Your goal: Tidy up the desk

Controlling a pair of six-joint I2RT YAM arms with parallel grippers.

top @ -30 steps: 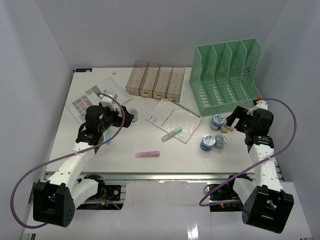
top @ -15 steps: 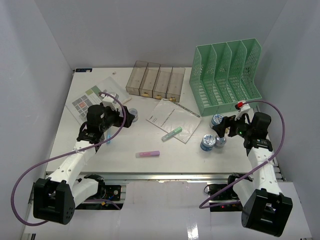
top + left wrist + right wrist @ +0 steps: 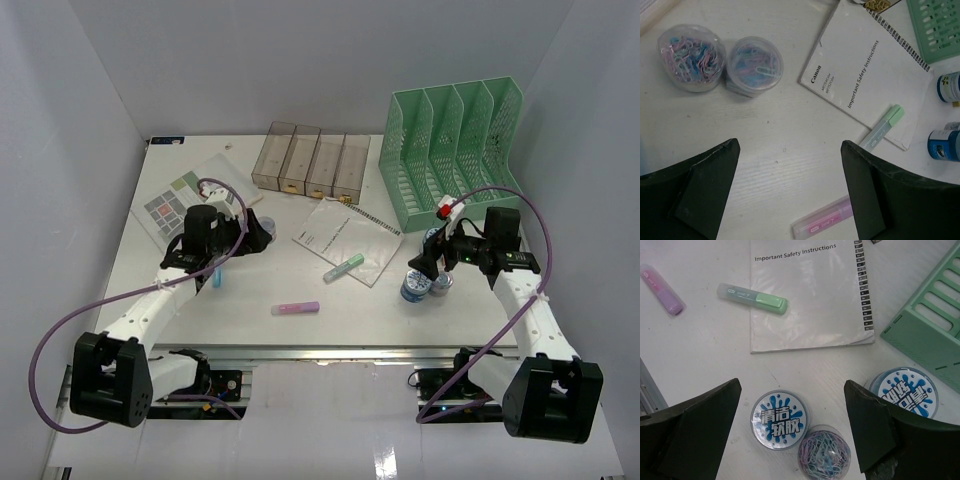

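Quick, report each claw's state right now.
Left claw: open, holding nothing.
Right claw: open, holding nothing.

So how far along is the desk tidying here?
Little looks done: the booklet, green highlighter and pink highlighter lie loose on the desk. In hand: nothing. The left gripper is open near two paperclip tubs, and the right gripper is open over a blue-lidded tub. Left: practically all the sorting.
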